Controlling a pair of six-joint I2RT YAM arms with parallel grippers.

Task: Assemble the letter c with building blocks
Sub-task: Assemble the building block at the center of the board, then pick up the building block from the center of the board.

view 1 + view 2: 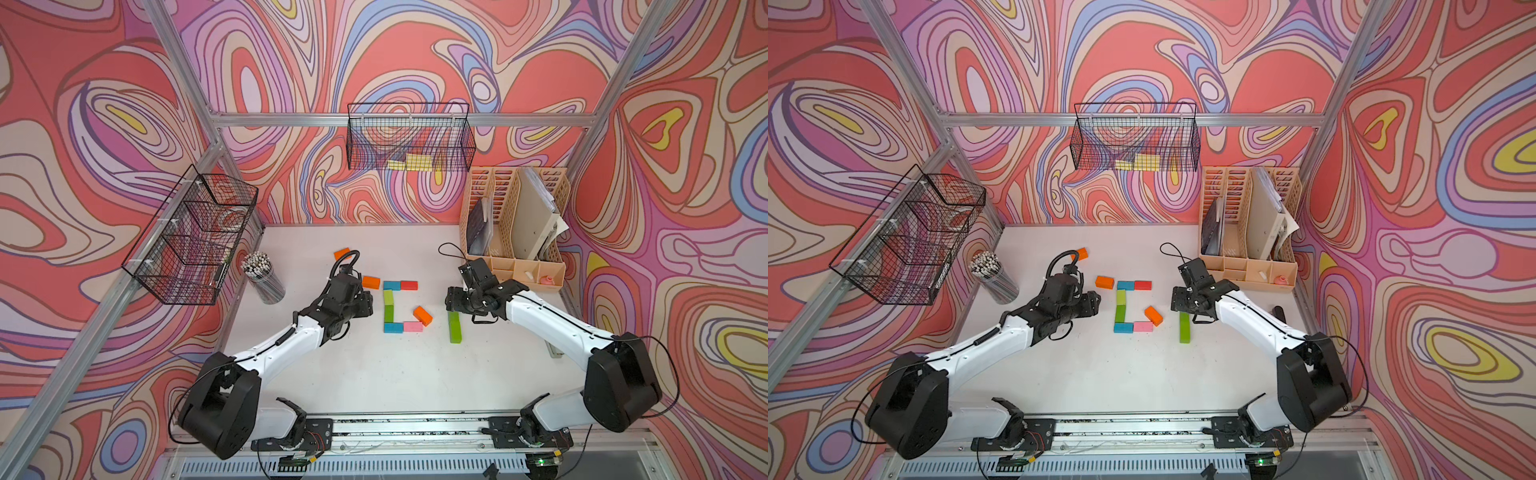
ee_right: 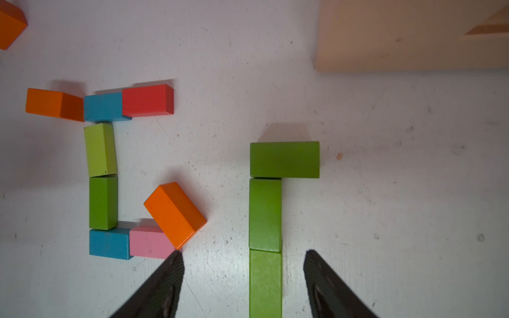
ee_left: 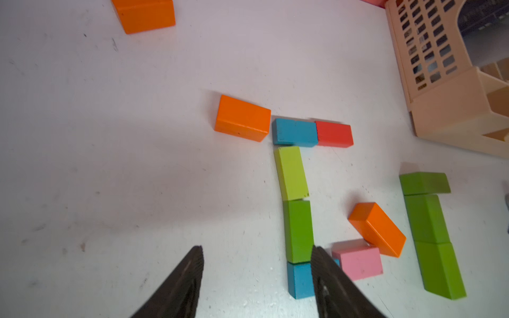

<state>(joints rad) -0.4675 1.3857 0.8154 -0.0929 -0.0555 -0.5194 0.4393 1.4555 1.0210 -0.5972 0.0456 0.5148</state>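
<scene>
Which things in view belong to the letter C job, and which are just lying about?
Job: C-shaped block group; loose orange blocks; green block row.
Lying about: pencil cup; desk organiser; back wire basket; side wire basket; yellow pads.

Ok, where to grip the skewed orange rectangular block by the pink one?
Probably from above, across the long faces of the orange block, toward the end away from the pink rectangular block, jaws turned to its diagonal. It lies flat; that block crowds its other end.
</scene>
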